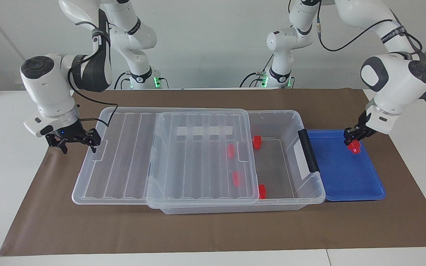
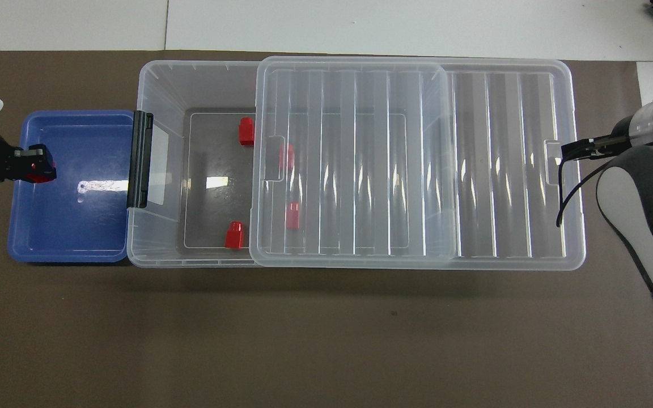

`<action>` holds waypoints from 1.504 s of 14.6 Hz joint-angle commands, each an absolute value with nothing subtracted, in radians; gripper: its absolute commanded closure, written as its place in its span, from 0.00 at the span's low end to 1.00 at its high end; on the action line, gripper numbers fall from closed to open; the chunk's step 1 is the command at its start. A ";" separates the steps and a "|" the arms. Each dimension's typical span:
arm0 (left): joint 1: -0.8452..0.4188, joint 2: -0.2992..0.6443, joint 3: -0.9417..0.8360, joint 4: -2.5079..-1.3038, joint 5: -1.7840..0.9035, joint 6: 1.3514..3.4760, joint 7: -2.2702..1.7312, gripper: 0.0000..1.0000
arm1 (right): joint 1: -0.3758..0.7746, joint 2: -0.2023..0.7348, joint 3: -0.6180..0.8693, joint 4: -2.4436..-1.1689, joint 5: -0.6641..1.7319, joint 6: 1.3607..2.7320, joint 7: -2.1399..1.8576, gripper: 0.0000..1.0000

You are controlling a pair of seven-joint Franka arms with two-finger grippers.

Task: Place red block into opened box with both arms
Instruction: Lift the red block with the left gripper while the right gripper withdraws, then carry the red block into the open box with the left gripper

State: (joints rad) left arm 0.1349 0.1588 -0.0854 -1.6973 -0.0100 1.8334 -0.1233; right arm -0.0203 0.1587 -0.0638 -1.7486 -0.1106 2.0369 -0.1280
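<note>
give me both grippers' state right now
left gripper: shut on the red block, raised over the blue tray.
right gripper: open, at the end of the lid.

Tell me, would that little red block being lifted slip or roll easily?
Probably not: the left gripper carries the red block above the blue tray without sagging, so it seems light and rigid. Its flat, stepped shape looks unlikely to roll.

Red block (image 1: 354, 147) held aloft over blue tray (image 1: 346, 184); clear box (image 1: 290, 122) open (lid (image 1: 198, 155) slid partway)
</note>
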 commanded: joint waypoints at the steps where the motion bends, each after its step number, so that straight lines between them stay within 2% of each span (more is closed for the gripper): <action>1: 0.039 0.170 -0.081 -1.573 -0.026 1.686 -0.306 1.00 | -0.026 0.109 -0.052 -1.717 -0.062 1.968 -0.120 0.00; 3: -0.007 0.167 -0.103 -1.549 -0.034 1.666 -0.443 1.00 | -0.025 0.069 -0.052 -1.701 -0.041 1.921 -0.071 0.00; 7: -0.018 0.160 -0.175 -1.557 -0.049 1.753 -0.652 1.00 | -0.028 -0.012 -0.060 -1.668 -0.038 1.761 -0.006 0.00; 10: -0.048 0.121 -0.181 -1.650 -0.045 1.862 -0.664 1.00 | -0.035 -0.035 -0.063 -1.655 -0.038 1.646 0.054 0.00; 17: -0.162 0.107 -0.179 -1.854 0.023 2.074 -0.672 1.00 | -0.025 -0.049 -0.054 -1.674 -0.035 1.631 0.055 0.00; 20: -0.167 0.104 -0.181 -1.917 0.066 2.124 -0.660 1.00 | -0.023 -0.049 -0.054 -1.675 -0.035 1.637 0.052 0.00; 22: -0.167 0.104 -0.181 -1.950 0.072 2.160 -0.657 1.00 | 0.030 -0.051 -0.084 -1.675 -0.035 1.634 0.054 0.00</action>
